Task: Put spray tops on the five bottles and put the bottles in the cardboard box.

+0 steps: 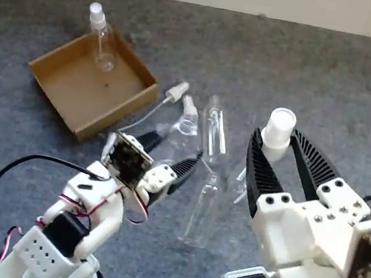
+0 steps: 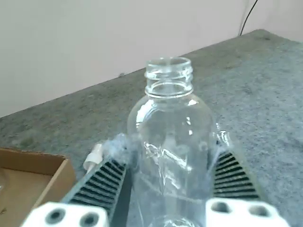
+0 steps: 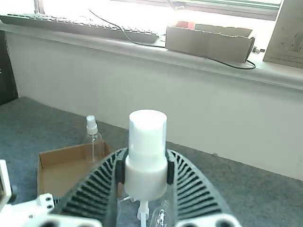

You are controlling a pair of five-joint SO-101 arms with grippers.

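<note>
Grey table surface [image 1: 333, 70]: left gripper [image 1: 176, 147] clamped bottle [image 2: 169, 137] between its jaws, neck away from wrist; right gripper [image 1: 276, 143] pinched spray top [image 3: 147, 142], cap outward.

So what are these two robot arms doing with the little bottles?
It looks like bottle capping. The left arm's jaws are shut on an open-necked bottle, and the right arm's jaws hold a spray top. One capped bottle stands in the cardboard box; other uncapped bottles lie on the table.
</note>
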